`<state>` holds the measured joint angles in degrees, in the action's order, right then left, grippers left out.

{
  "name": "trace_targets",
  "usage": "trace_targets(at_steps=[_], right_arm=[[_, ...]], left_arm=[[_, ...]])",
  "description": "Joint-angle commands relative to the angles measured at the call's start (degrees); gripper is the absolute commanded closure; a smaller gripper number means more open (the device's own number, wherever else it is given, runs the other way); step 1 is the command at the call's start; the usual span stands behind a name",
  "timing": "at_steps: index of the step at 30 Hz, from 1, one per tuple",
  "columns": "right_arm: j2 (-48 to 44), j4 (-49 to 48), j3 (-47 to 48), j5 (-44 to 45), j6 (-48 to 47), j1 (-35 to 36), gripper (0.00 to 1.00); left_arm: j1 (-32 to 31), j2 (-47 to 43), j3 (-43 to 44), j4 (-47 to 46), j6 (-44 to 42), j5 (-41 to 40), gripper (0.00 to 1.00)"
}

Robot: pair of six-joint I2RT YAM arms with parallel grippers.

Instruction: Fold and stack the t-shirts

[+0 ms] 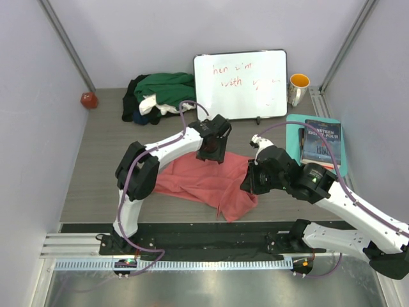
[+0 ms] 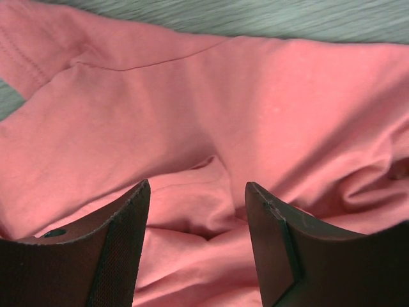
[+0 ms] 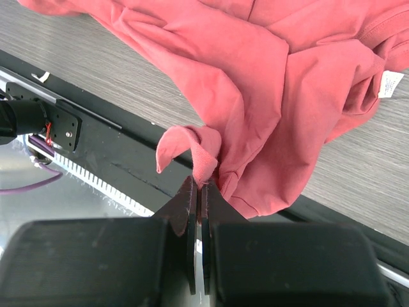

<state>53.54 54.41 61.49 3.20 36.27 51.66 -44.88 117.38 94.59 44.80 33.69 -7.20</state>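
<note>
A salmon-pink t-shirt [image 1: 198,179] lies rumpled in the middle of the table. My right gripper [image 3: 200,185] is shut on a fold of its edge and holds that edge high above the table; the pink cloth [image 3: 268,83] hangs away from the jaws. My left gripper [image 2: 198,192] hangs open just above the shirt's far side, over wrinkled pink cloth [image 2: 192,128], with nothing between its fingers. In the overhead view the left gripper [image 1: 209,155] is at the shirt's back edge. A heap of dark green, white and black t-shirts [image 1: 160,94] lies at the back left.
A white board with red writing [image 1: 241,83] leans at the back. A yellow-lined mug [image 1: 298,88] stands right of it. A book [image 1: 321,142] lies on a teal mat [image 1: 295,137] at the right. A red ball [image 1: 89,100] sits at the far left.
</note>
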Motion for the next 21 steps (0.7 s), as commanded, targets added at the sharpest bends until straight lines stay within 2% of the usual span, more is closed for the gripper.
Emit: trace_targets(at_steps=[1, 8, 13, 21], right_arm=[[-0.28, -2.29, 0.73, 1.19, -0.50, 0.28, 0.99], [-0.98, -2.29, 0.56, 1.81, -0.50, 0.28, 0.99], [-1.15, -2.21, 0.47, 2.07, -0.41, 0.28, 0.99], [-1.16, -2.21, 0.12, 2.16, -0.50, 0.28, 0.99]], left_arm=[[-0.91, 0.64, 3.23, 0.02, -1.00, 1.31, 0.38], [-1.61, 3.11, 3.41, 1.00, -0.65, 0.96, 0.39], [-1.61, 3.38, 2.36, 0.64, -0.56, 0.44, 0.46], [-1.61, 4.61, 1.30, -0.15, -0.56, 0.17, 0.51]])
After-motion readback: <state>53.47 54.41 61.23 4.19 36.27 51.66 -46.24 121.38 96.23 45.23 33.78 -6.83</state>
